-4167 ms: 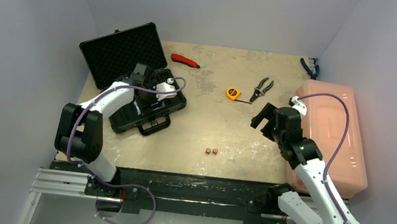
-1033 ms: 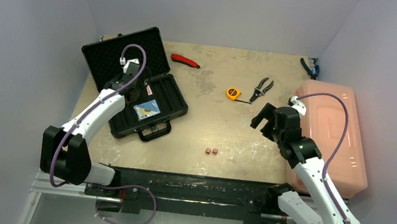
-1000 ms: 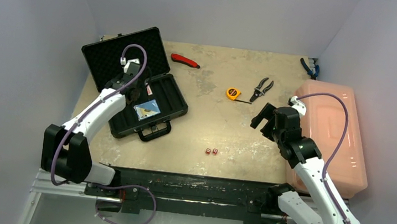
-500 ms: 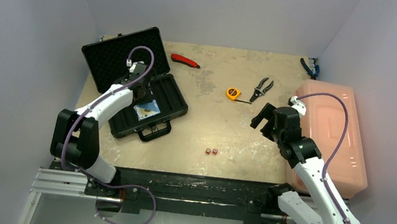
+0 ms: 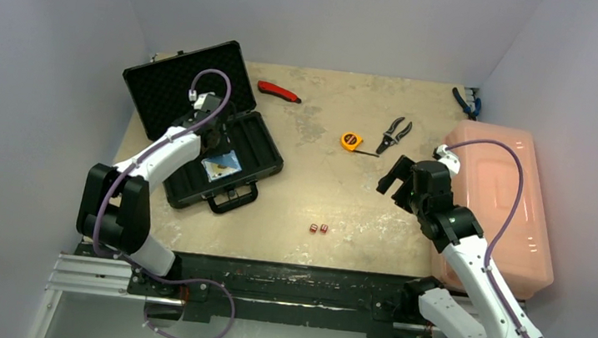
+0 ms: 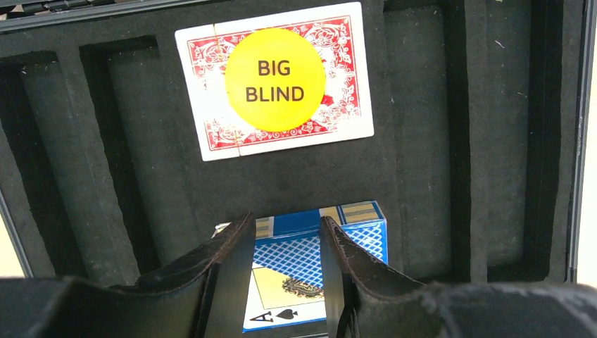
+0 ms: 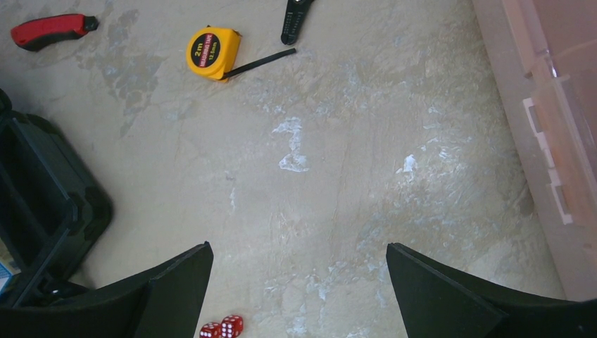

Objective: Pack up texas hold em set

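The black briefcase (image 5: 267,159) lies open at the table's left, its foam lid (image 5: 175,80) leaning back. In the left wrist view its foam tray (image 6: 422,105) holds a red card deck (image 6: 211,134) with a yellow "BIG BLIND" disc (image 6: 274,77) on top, and a blue card deck (image 6: 285,257). The blue deck also shows in the top view (image 5: 223,164). My left gripper (image 6: 287,236) hovers over the blue deck, its jaws partly open and empty. Two tiny red dice (image 5: 319,228) lie on the table, also seen in the right wrist view (image 7: 222,328). My right gripper (image 7: 297,246) is wide open and empty above the table.
A pink plastic bin (image 5: 501,207) fills the right side. A yellow tape measure (image 5: 350,141), black pliers (image 5: 396,133) and a red utility knife (image 5: 279,91) lie toward the back. Blue-handled pliers (image 5: 466,103) lie at the back right corner.
My left arm turned its wrist over the case tray and now sits above the decks. The right arm and the dice have not moved.
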You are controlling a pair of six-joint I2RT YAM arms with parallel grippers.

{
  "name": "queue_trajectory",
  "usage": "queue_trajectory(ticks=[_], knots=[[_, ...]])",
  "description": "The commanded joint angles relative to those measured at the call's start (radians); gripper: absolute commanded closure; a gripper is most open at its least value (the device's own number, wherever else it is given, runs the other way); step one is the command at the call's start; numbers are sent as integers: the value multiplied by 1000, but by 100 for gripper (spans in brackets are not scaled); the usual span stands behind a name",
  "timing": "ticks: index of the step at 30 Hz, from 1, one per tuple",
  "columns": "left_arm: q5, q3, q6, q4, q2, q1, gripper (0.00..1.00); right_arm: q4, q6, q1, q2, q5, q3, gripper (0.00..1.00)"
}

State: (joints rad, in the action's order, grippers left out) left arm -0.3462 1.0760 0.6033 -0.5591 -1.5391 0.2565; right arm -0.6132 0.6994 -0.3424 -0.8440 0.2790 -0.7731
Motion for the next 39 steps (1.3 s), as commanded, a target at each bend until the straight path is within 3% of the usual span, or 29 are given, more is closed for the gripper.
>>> queue_trajectory(ticks=[1, 20, 31, 39], knots=[[-4, -19, 49, -3, -27, 4, 62, 18, 0, -4, 1, 29, 5, 1], [8, -88, 81, 37, -65, 17, 61, 17, 1, -4, 1, 32, 5, 1], [-76, -12, -29, -19, 59, 18, 41, 17, 2, -4, -1, 34, 5, 1], [-46, -20, -59, -52, 139, 51, 44, 18, 2, -4, -2, 33, 5, 1]])
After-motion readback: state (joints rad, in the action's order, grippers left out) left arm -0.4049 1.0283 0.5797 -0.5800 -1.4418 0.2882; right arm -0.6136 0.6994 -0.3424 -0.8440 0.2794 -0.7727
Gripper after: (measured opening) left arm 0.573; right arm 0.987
